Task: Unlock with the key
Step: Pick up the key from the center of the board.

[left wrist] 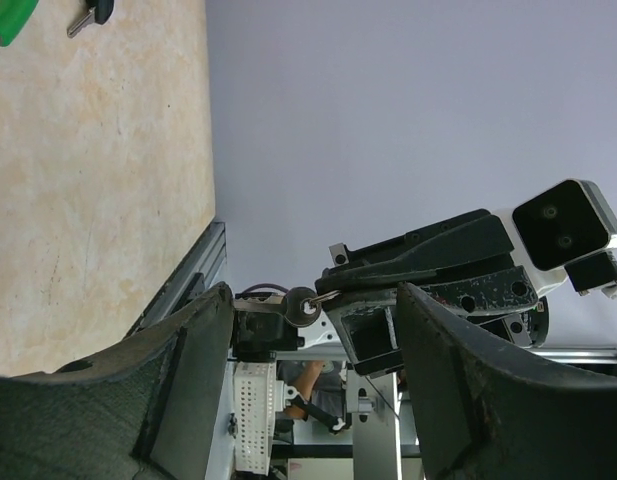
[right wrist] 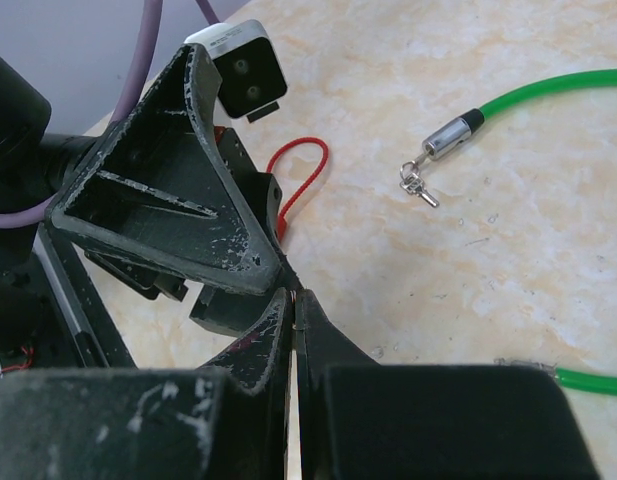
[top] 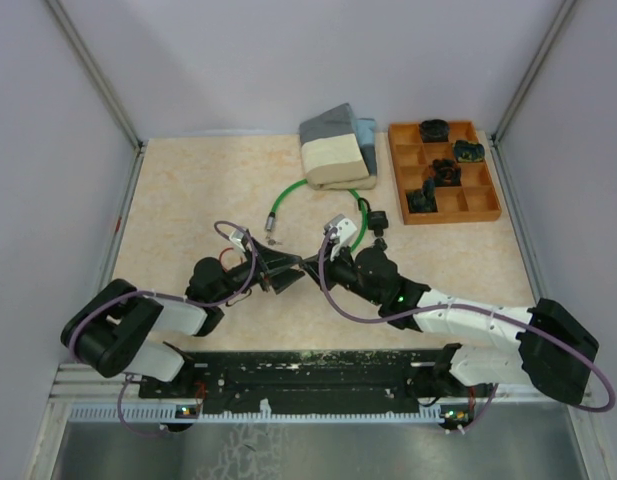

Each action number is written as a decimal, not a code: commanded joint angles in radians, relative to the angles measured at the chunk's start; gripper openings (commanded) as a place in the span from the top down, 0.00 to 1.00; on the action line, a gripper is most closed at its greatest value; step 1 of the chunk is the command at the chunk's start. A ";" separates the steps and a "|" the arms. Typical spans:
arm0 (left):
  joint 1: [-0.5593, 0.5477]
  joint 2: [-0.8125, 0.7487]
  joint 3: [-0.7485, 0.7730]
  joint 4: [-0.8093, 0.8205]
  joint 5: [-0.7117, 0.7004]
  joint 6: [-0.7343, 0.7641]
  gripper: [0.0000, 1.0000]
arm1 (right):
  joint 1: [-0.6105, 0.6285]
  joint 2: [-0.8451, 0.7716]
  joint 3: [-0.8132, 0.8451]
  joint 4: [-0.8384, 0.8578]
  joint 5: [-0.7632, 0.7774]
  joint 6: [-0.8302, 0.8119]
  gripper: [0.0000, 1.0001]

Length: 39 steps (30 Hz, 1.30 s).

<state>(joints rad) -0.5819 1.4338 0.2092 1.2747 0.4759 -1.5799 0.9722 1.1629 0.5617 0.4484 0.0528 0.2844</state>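
Note:
My right gripper [top: 310,264] is shut on a small silver key [left wrist: 306,306]; in the right wrist view [right wrist: 293,298] the jaws are pressed together with only a sliver of the key showing. My left gripper [top: 286,272] is open, and its fingers [left wrist: 193,350] stand wide on either side of the key's round head without touching it. A green cable lock [top: 300,190] lies on the table behind the grippers. Its metal end [right wrist: 450,138] has a small bunch of keys [right wrist: 418,186], and its black lock body [top: 377,220] lies to the right.
A wooden compartment tray [top: 485,205] with several dark items stands at the back right. A pile of grey and cream pads [top: 336,148] lies at the back centre. A red cord loop [right wrist: 302,168] lies by the left gripper. Frame posts and walls enclose the table.

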 commanded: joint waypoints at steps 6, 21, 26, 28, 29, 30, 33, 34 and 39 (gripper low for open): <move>0.000 0.015 0.009 0.109 -0.003 -0.007 0.35 | 0.008 -0.002 -0.001 -0.009 -0.051 -0.009 1.00; 0.000 0.018 -0.005 0.108 -0.007 0.006 0.53 | 0.013 -0.060 -0.029 -0.108 -0.023 -0.045 1.00; 0.001 0.020 -0.005 0.105 -0.004 0.007 0.58 | 0.013 -0.044 -0.030 -0.078 -0.008 -0.039 1.00; -0.001 0.020 -0.001 0.094 0.000 0.012 0.59 | 0.013 -0.042 -0.027 -0.067 -0.003 -0.039 1.00; 0.000 0.022 0.001 0.087 0.004 0.017 0.59 | 0.013 -0.042 -0.026 -0.060 0.000 -0.040 1.00; 0.001 0.023 0.004 0.085 0.006 0.018 0.59 | 0.013 -0.040 -0.024 -0.059 0.001 -0.042 1.00; 0.001 0.031 0.005 0.077 0.008 0.025 0.59 | 0.013 -0.035 -0.011 -0.057 0.006 -0.049 1.00; 0.001 0.032 0.007 0.074 0.009 0.027 0.60 | 0.013 -0.032 -0.008 -0.055 0.007 -0.048 1.00; 0.000 0.041 0.012 0.063 0.011 0.038 0.71 | 0.013 -0.022 0.002 -0.047 -0.001 -0.048 1.00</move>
<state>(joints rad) -0.5808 1.4628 0.2031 1.3132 0.4656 -1.5665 0.9813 1.1347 0.5289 0.3328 0.0444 0.2466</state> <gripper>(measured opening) 0.328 0.007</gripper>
